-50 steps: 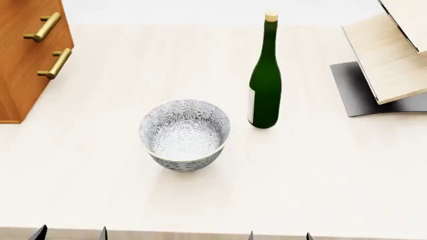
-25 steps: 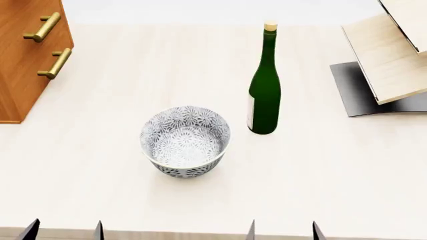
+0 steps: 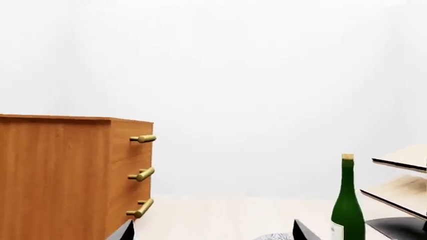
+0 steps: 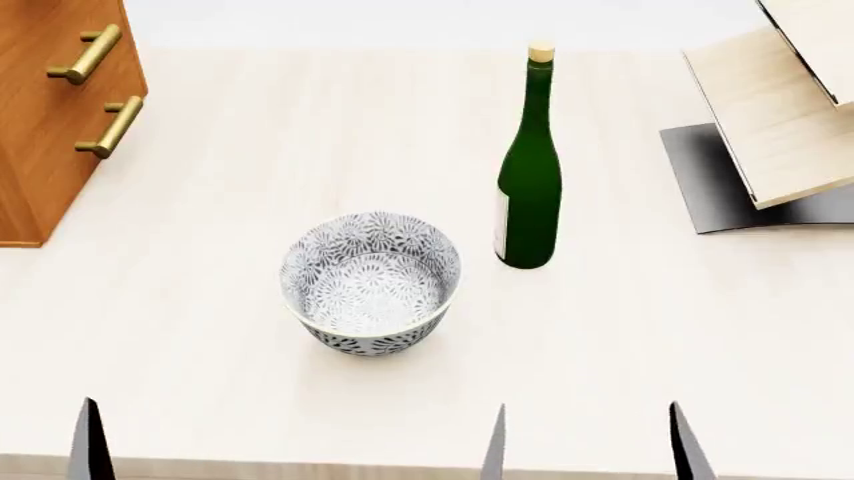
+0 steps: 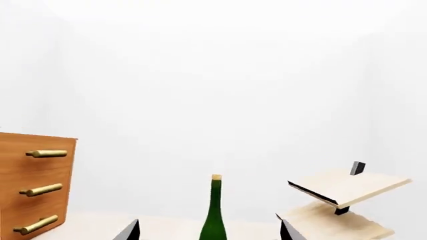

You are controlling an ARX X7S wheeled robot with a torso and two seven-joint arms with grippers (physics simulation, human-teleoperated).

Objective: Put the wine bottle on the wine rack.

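Observation:
The wine bottle [image 4: 530,170], dark green with a tan cork, stands upright on the pale table, untouched. The wine rack [image 4: 781,110], tilted light-wood boards on a grey base, is at the far right. My right gripper [image 4: 590,450] is open at the near edge, short of the bottle. In the right wrist view the bottle [image 5: 213,215] stands straight ahead, framed by the right gripper [image 5: 210,235], with the rack [image 5: 347,187] beside it. My left gripper [image 3: 213,235] is open and holds nothing. One left fingertip [image 4: 91,445] shows in the head view.
A patterned grey-white bowl [image 4: 371,283] sits just near-left of the bottle, between it and my left arm. An orange-brown cabinet [image 4: 54,110] with brass handles stands at the far left. In the left wrist view, cabinet [image 3: 67,175], bottle [image 3: 347,210] and rack [image 3: 403,185] all show.
The fingertips have risen farther into the head view's lower edge, and the right pair now stands wider apart. Bottle and bowl sit slightly lower in view than a second ago.

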